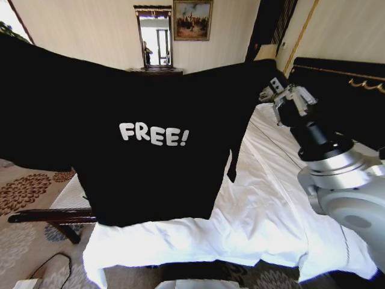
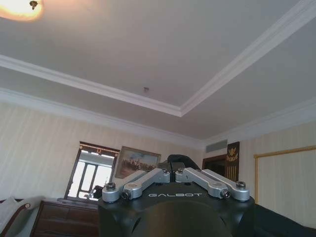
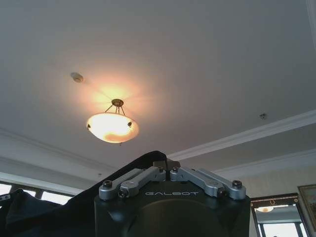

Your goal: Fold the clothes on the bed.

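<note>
Black fabric of the short-sleeved T-shirt (image 1: 144, 150) hangs closest to the head camera, spread wide and lifted clear of the bed (image 1: 271, 211), with the white "FREE!" print (image 1: 153, 133) upright and facing the camera. Its lower hem hangs just above the white duvet near the foot edge of the bed, and its sleeves extend outward toward both sides. At the upper right corner of the garment, the right gripper (image 1: 278, 91) is raised at shoulder height, with the silver and black right arm (image 1: 337, 174) reaching in from the lower right. In the right wrist view, the right gripper (image 3: 160, 165) points toward the ceiling with its fingers pressed together on a fold of the T-shirt (image 3: 143, 163), and more black cloth drapes away from it toward the window. In the left wrist view, the left gripper (image 2: 173, 165) also points upward, its linkage drawn in and a small peak of dark fabric (image 2: 183, 159) pinched at the tips. Behind the shirt stand a dark headboard with gold trim (image 1: 349, 90), a wall mirror (image 1: 154, 36) and a framed painting (image 1: 192, 20). A lit ceiling lamp (image 3: 112, 126) glows above the right gripper.
</note>
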Motion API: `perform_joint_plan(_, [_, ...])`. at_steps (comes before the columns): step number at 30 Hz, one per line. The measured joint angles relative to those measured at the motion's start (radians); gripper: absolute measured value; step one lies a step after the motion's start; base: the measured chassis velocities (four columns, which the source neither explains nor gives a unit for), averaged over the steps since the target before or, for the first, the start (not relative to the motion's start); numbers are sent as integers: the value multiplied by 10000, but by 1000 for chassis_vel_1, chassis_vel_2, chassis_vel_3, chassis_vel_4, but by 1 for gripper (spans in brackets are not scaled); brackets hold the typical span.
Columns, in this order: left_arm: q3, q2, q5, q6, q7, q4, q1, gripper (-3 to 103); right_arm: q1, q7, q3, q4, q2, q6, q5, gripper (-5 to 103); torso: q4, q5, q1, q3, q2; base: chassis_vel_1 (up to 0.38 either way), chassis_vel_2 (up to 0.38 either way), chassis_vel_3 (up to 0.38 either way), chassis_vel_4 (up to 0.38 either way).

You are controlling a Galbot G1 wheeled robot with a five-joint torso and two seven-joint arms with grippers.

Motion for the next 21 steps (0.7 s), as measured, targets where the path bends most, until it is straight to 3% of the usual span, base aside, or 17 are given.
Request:
perform_joint_plan(7, [578,-408,225,252,-59,7,287,0,-75,19,-203,-7,97,-75,-150,0,1,2,0,0,0,0,0,0,0])
perform_joint_plan(11, [1732,-883,1149,368,-43,24,348,0,-216,119,-592,-14,314,-171,-453,0,0,-3,1,1,0,0,0,0,0])
perform_joint_plan(21, [1545,-568,1081,344,-18,20,-55,0,219,-14,-688,-16,175,-142,-342,0,2,-2,0,0,0,0,0,0,0])
